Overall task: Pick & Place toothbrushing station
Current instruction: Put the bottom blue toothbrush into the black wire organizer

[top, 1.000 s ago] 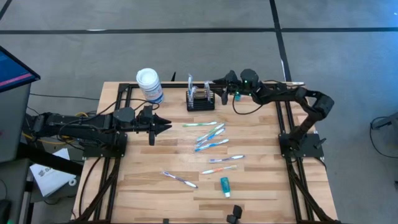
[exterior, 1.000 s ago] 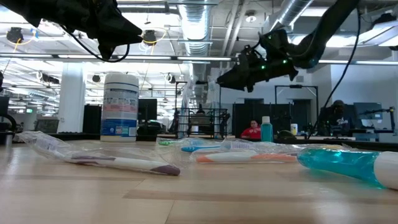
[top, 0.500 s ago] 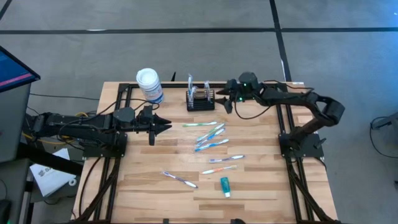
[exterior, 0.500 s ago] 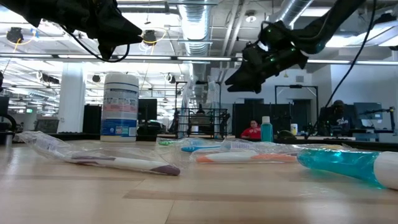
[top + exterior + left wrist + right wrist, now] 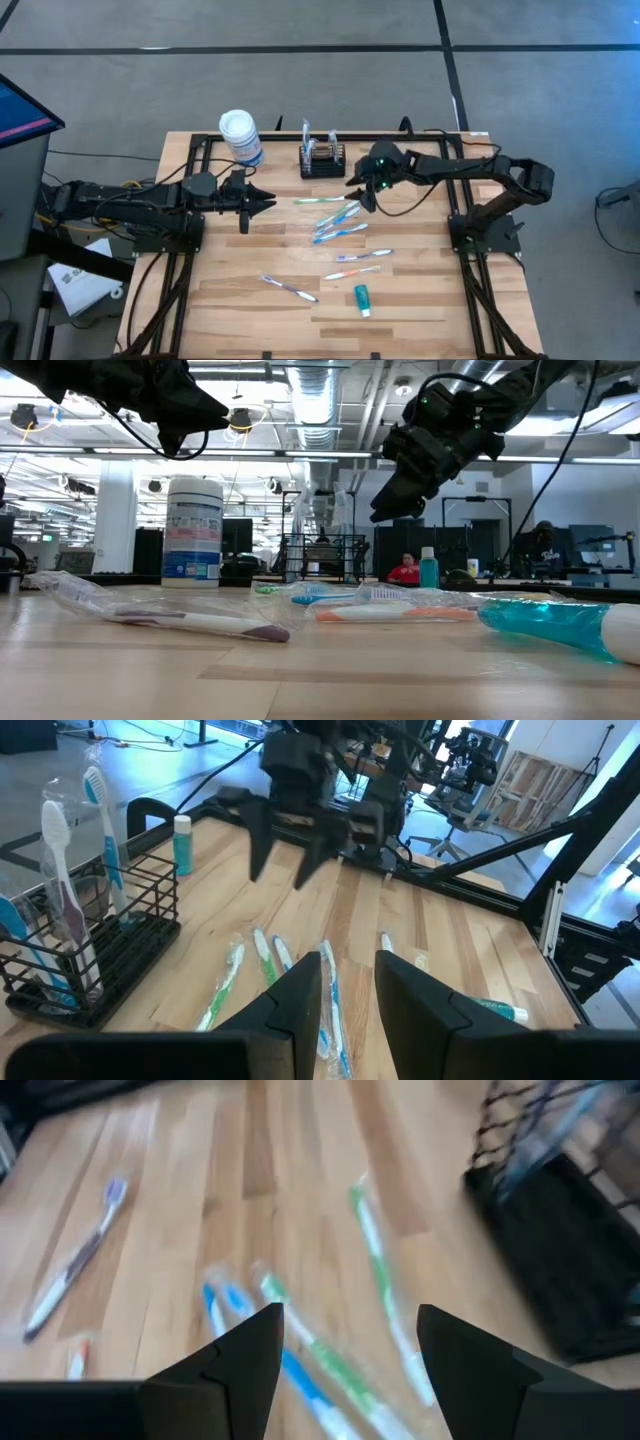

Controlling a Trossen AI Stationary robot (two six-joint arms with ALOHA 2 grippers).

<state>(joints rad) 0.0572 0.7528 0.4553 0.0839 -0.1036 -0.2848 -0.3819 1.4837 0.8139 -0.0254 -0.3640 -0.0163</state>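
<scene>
Grey floor point(image 5: 300, 70) with dark seams; exposed ceiling ducts point(image 5: 318, 400), distant desks.

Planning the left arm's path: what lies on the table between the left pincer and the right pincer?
In the high view, only a green wrapped toothbrush lies between the left pincer and the right pincer; otherwise bare wood.
</scene>
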